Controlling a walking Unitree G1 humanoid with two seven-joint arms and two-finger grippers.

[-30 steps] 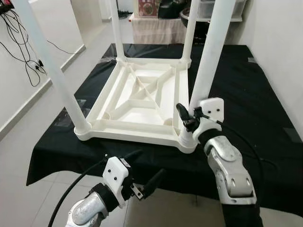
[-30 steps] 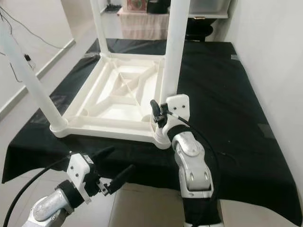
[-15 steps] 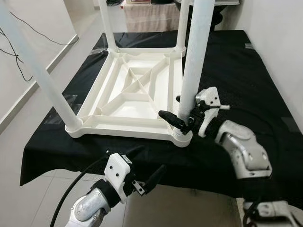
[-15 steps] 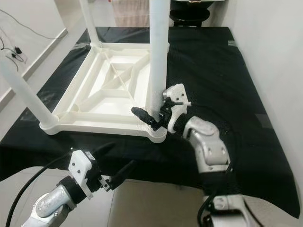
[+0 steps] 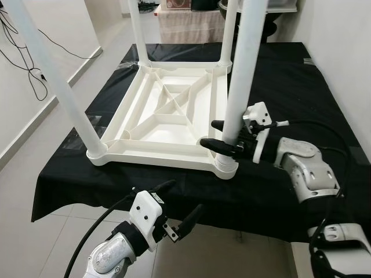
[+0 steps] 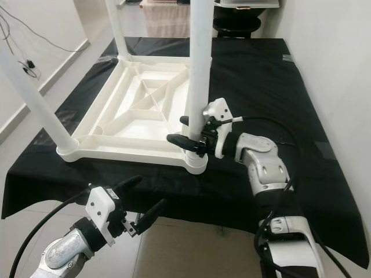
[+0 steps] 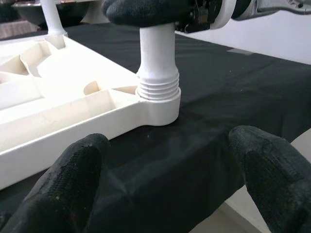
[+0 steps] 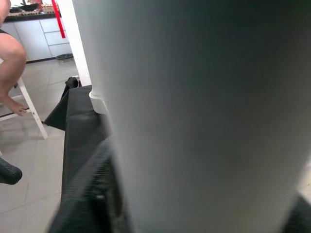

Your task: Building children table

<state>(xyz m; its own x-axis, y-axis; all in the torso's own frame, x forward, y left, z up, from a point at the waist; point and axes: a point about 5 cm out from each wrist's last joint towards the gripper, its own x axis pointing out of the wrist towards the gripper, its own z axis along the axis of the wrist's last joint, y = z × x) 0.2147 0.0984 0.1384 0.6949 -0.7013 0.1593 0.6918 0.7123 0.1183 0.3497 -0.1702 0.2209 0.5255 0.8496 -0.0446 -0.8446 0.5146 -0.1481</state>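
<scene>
Black cloth is spread over the bench, and on it the white children table is laid upside down, its ribbed underside open and its legs pointing up. The near right leg is clamped low down, just above its threaded socket, by the right gripper and its fingers. The left gripper is held off the bench's near edge, fingers apart around nothing.

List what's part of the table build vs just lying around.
Job:
upside-down white tabletop
near-right leg, right gripper fingers around its base
other three legs
left gripper, open, off the bench's near edge

Lying around:
black cloth
wall cables
</scene>
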